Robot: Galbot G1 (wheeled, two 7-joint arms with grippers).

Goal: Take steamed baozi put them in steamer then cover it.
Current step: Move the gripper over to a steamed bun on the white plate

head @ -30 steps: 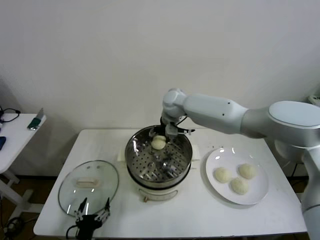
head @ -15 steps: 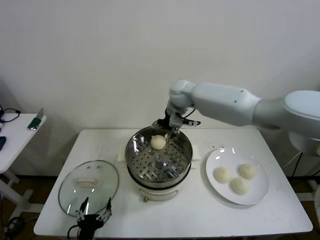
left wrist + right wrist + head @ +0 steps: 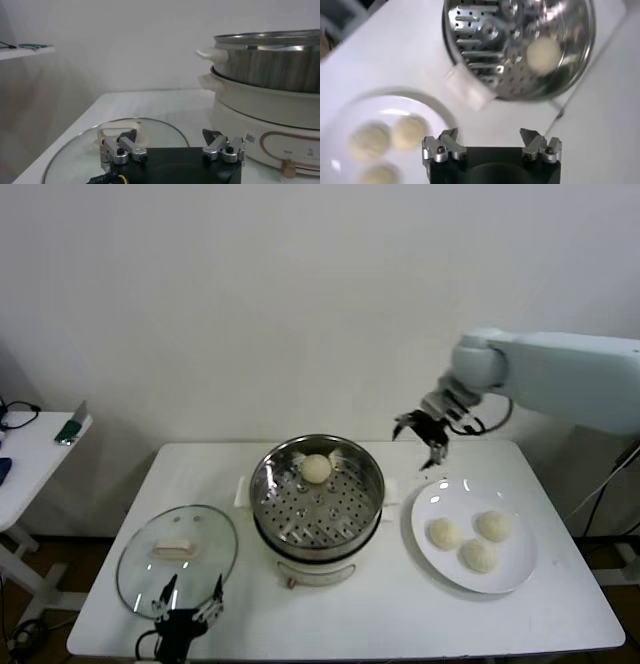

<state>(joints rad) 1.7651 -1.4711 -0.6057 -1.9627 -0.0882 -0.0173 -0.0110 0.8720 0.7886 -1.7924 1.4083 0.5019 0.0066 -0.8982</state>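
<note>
**One bun in the steamer, three on the plate**

Inside the steamer [image 3: 317, 502], at the far side of its perforated tray, sits a single steamed baozi [image 3: 317, 469], pale and round against the shiny metal. From the right wrist view the same bun [image 3: 543, 55] lies near the pot's wall, with nothing touching it. The steamer stands uncovered on its cream-white base in the middle of the white table [image 3: 400, 604].

Just to the steamer's right, a flat white plate [image 3: 430, 496] carries the other three buns [image 3: 470, 541], clustered close together.

Above the gap between the steamer and the plate, toward the wall, hangs the right gripper [image 3: 424, 436], its fingers spread wide and empty. The wrist view shows both fingertips apart with nothing between them.

To the steamer's left lies the cover [image 3: 177, 551], flat on the table, its cream handle up. At the cover's near edge waits the left gripper [image 3: 184, 607], low by the table's front, fingers likewise released and holding nothing; the lid's rim sits just beyond its tips.
</note>
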